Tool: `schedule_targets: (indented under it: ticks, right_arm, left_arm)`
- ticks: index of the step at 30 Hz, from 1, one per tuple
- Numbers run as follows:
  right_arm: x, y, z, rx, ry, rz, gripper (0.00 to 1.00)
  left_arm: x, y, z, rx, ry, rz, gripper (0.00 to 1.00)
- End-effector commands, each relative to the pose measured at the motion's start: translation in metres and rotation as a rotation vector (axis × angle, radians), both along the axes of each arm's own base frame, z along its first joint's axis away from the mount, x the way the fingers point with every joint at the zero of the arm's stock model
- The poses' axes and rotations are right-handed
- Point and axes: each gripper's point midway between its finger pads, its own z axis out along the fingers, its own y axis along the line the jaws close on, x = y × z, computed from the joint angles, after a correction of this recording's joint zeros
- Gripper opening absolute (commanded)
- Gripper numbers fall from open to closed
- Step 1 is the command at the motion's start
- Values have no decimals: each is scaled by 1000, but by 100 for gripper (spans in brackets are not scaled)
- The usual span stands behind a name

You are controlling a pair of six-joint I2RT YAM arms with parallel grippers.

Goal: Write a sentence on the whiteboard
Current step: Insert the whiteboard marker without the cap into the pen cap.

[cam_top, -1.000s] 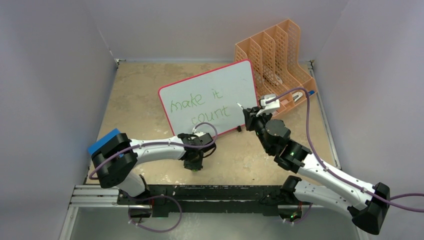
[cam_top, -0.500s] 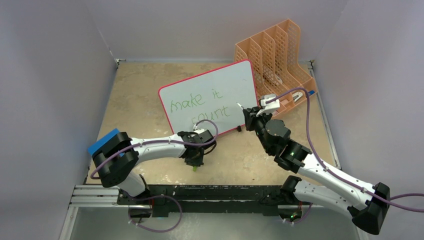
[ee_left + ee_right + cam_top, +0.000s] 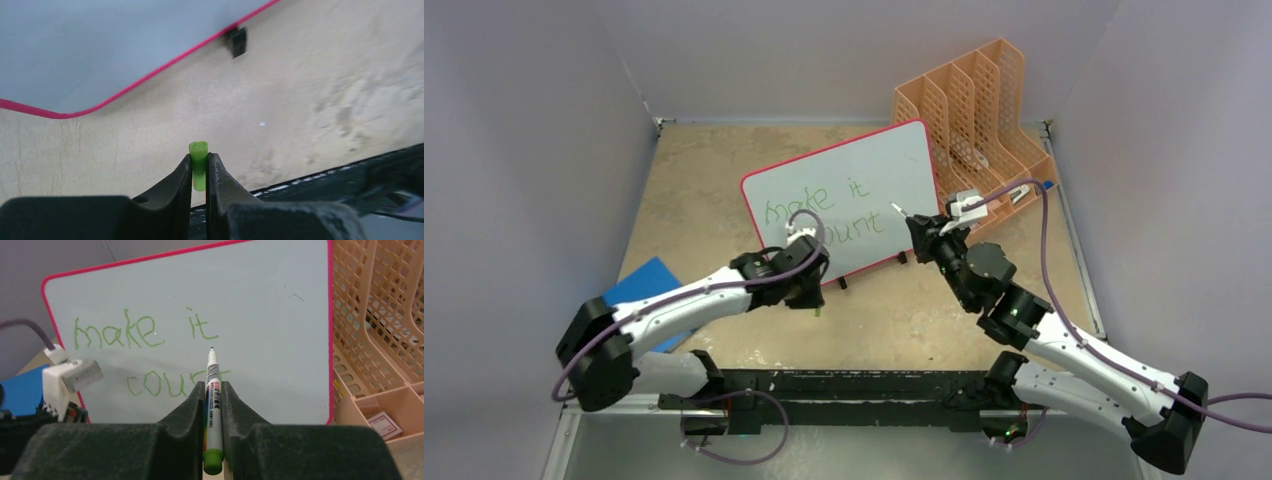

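The whiteboard (image 3: 894, 165) stands upright in the middle of the table (image 3: 704, 190), turned so that its corners point to the sides. Its pink-red rim at the top right corner comes just beside the orange file rack (image 3: 984, 90); if they touch cannot be told. The sentence (image 3: 824, 212) "make it count" stands in green on the left half of the board, in two lines.

The right gripper (image 3: 213, 387) is clamped on a green marker (image 3: 213, 405), with its jaws pressed on the barrel. The tip points at the board between "it" and "count", well inside the rim. Whether it touches the surface cannot be told.

The left gripper (image 3: 199, 159) pinches a small green cap (image 3: 198, 150) between its fingertips. It hangs over the tabletop near the board's bottom edge. The wrist view shows the rounded rim corner and one black foot (image 3: 237, 41) beyond it.

Bare tabletop shows left of the board, behind it, and in a strip between its bottom edge and the black rail (image 3: 844, 385). A blue pad (image 3: 639, 282) lies at the left, partly under the left arm.
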Motion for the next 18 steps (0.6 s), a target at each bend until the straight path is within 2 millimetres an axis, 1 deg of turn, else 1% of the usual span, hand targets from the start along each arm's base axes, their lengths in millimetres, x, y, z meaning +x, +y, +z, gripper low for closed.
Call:
schedule_targets:
  ticks: [1, 4, 7, 9, 12, 15, 18]
  right_arm:
    - [-10, 9, 36, 89, -121, 91, 0]
    - [-15, 16, 46, 121, -155, 143, 0]
    - [-19, 26, 51, 137, -174, 184, 0]
    - [-23, 32, 56, 152, -193, 203, 0]
    - [-29, 38, 64, 172, -224, 200, 0]
    - [-39, 44, 71, 197, -266, 188, 0]
    - [-47, 50, 77, 220, -296, 193, 0]
  left_arm:
    - [29, -14, 75, -273, -145, 84, 0]
    - [42, -8, 112, -377, -213, 148, 0]
    - [59, -4, 147, -477, -283, 191, 0]
    - [74, 1, 164, -536, -311, 217, 0]
    - [91, 2, 190, -623, -329, 233, 0]
    - [104, 0, 214, -693, -366, 250, 0]
    - [114, 3, 231, -769, -360, 284, 0]
